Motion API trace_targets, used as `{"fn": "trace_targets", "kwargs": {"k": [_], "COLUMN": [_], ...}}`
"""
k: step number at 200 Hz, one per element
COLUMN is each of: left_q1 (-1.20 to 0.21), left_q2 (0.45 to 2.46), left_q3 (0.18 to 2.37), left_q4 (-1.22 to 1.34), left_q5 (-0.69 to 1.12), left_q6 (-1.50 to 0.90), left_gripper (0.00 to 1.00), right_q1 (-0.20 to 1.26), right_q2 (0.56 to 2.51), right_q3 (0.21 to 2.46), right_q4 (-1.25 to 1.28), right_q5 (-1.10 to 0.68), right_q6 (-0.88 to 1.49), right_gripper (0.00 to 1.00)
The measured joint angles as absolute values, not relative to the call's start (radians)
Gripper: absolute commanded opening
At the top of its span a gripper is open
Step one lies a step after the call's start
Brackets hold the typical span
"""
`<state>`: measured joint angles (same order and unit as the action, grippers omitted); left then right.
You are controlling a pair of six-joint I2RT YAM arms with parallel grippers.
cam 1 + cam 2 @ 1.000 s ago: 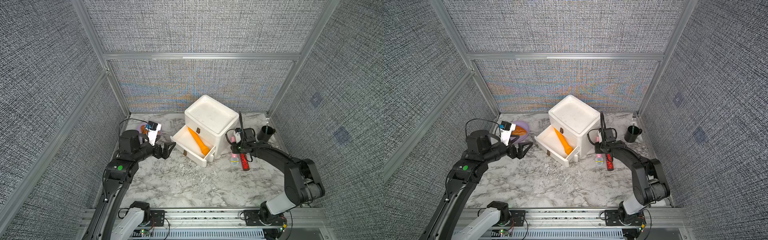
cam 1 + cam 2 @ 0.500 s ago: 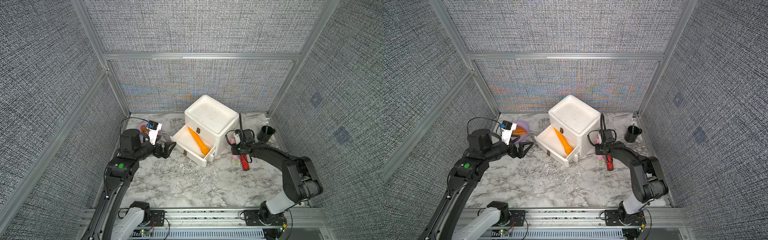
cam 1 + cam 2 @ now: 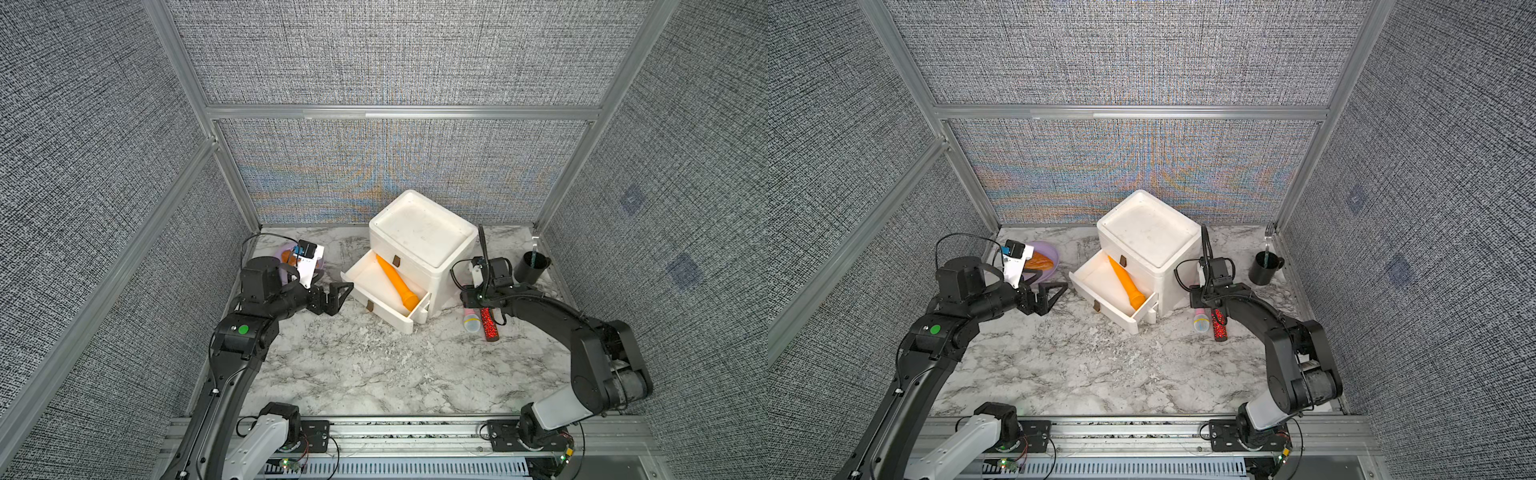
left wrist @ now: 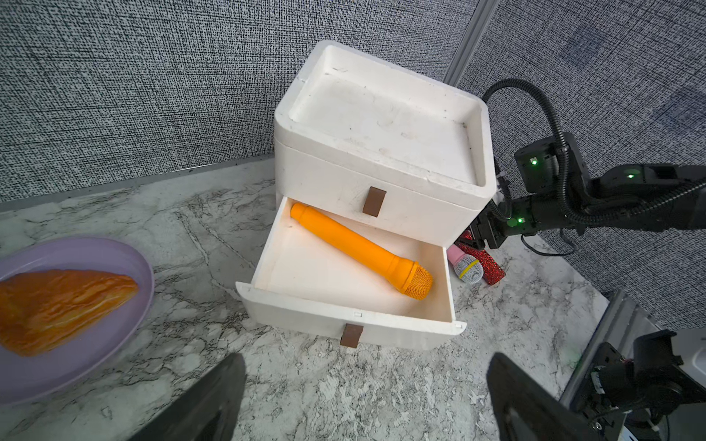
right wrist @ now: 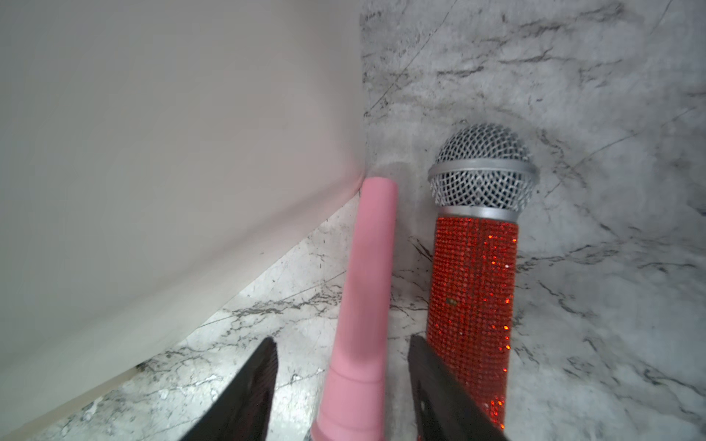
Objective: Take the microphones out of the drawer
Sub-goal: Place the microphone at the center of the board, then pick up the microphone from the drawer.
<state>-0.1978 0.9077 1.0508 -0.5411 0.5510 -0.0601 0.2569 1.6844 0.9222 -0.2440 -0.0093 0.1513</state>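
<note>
Above the counter [image 3: 374, 374] in both top views, orange microphone [image 3: 397, 282] aslant in the open drawer [image 3: 380, 309], left hand [image 3: 338, 295] near it, right hand [image 3: 474, 298] low over pink microphone [image 3: 471, 323] and red microphone [image 3: 488, 328]. Through the left wrist view, left hand [image 4: 365, 362] released, fingers wide apart. Through the right wrist view, right hand [image 5: 340, 343] released, fingers astride the pink microphone's handle, gap on each side, red microphone alongside

The marble tabletop [image 3: 353, 365] carries a white drawer unit [image 3: 419, 237] near the back. A purple plate [image 4: 95, 254] sits well to its left. Just right of the unit, a pink microphone [image 5: 366, 286] and a red glitter microphone [image 5: 473, 286] lie side by side, head to tail. A black cup [image 3: 532, 268] stands behind them.
</note>
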Motion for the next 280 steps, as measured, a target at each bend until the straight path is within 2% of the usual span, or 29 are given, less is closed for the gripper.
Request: {"fn": "trace_targets", "kwargs": {"k": [33, 59, 124, 192, 243, 280], "left_q1": [-0.195, -0.195, -0.195, -0.196, -0.196, -0.196], "left_q2": [0.918, 0.918, 0.948, 0.995, 1.038, 1.067], "left_q3": [1.054, 1.054, 1.058, 1.068, 1.092, 1.106], "left_q4": [-0.525, -0.523, -0.522, -0.541, -0.543, -0.544], "left_q5": [0.562, 0.571, 0.572, 0.562, 0.606, 0.596], "left_q6": [-0.076, -0.082, -0.114, -0.115, -0.104, -0.102], "left_gripper": [1.00, 1.00, 1.00, 1.00, 1.00, 1.00], "right_q1": [0.268, 0.287, 0.296, 0.297, 0.393, 0.548], "right_q2": [1.636, 1.576, 1.376, 1.249, 1.310, 1.489], "right_q3": [0.920, 0.905, 0.895, 1.127, 1.437, 1.719], "right_q4": [-0.261, -0.294, -0.392, -0.565, -0.723, -0.846], "right_q5": [-0.016, -0.015, -0.004, 0.078, 0.122, 0.141], "right_q6": [0.151, 0.152, 0.163, 0.122, 0.045, 0.021], "right_gripper": [0.82, 0.98, 0.98, 0.98, 0.98, 0.98]}}
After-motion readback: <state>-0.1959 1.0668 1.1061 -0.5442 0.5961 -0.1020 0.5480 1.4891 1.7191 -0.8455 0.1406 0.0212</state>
